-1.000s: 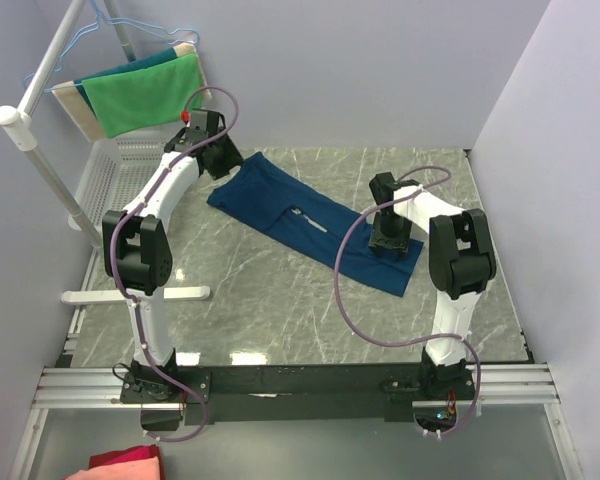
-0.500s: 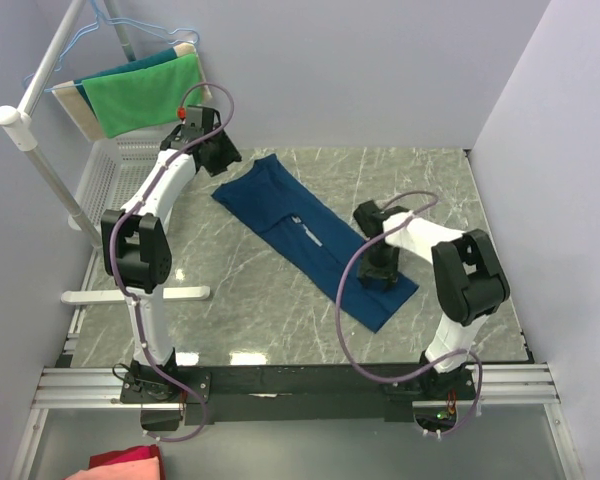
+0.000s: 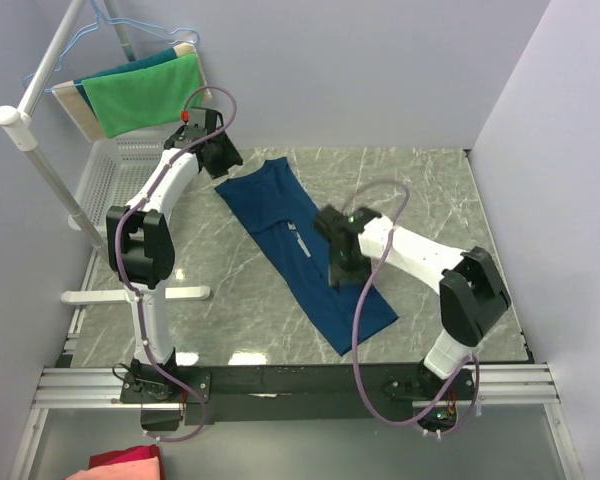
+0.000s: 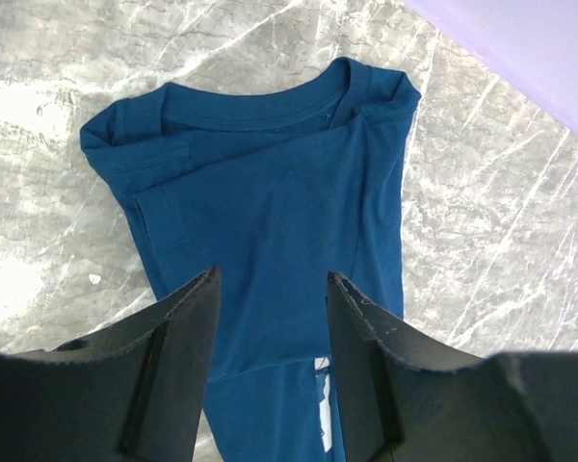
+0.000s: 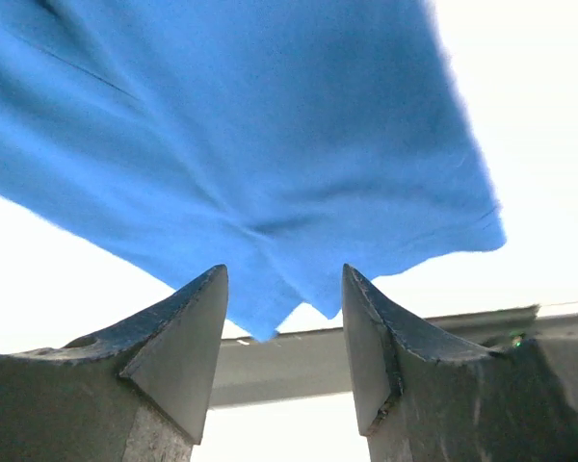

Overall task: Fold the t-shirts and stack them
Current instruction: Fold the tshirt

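One navy t-shirt [image 3: 280, 215] lies on the marble table, folded lengthwise into a long strip. Its collar points to the back left and its hem to the near right, and a sliver of pale print [image 3: 298, 236] shows at the fold. My left gripper [image 3: 223, 155] hovers open just behind the collar; the left wrist view shows the collar end of the t-shirt [image 4: 270, 183] beyond the empty gripper [image 4: 270, 289]. My right gripper [image 3: 341, 262] is low over the strip's lower half. In the right wrist view that gripper [image 5: 284, 281] is open, with the t-shirt's hem [image 5: 270, 125] ahead of its tips.
A green cloth [image 3: 145, 92] hangs on a white rack [image 3: 42, 152] at the back left, above a white basket [image 3: 120, 172]. A red-pink cloth [image 3: 120, 466] lies below the black front rail [image 3: 310, 381]. Purple walls close in the back and right.
My right arm has swung left across the shirt, and the shirt's hem end has swung with it toward the near edge. The left gripper has stayed by the collar.
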`<action>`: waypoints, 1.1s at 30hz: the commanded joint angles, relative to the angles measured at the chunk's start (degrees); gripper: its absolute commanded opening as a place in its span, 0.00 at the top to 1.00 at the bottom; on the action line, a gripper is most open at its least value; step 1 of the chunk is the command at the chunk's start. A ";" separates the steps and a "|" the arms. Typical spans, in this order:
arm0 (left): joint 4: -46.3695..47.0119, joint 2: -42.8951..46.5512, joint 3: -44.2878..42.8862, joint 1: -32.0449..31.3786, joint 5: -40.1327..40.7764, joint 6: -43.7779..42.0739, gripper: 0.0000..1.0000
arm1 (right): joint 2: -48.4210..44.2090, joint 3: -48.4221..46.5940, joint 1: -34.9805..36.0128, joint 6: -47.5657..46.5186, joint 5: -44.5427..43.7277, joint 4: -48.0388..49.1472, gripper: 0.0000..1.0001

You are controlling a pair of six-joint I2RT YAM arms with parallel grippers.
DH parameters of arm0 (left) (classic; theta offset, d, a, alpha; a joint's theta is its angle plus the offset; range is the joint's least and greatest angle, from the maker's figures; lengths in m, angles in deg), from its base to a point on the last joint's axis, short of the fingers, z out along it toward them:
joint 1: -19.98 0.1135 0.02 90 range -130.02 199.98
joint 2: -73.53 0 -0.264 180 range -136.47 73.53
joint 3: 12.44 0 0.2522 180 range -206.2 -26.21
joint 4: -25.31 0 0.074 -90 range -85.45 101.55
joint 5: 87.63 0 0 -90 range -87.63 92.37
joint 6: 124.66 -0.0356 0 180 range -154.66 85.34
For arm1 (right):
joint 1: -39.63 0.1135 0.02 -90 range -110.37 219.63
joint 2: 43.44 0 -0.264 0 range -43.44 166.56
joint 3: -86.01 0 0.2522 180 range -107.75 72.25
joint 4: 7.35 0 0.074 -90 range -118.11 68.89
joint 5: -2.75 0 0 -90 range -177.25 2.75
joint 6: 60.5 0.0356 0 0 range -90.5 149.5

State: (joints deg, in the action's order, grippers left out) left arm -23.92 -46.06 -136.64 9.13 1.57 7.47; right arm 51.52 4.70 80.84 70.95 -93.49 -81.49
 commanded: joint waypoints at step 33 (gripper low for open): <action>-2.59 6.30 8.21 -0.05 0.53 -0.56 0.48 | 38.97 -48.71 -3.42 -34.25 1.83 38.50 0.29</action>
State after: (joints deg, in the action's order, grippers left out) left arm -26.87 -43.77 -129.29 9.13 1.79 6.75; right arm 86.40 -37.94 78.27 37.58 -97.01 -44.29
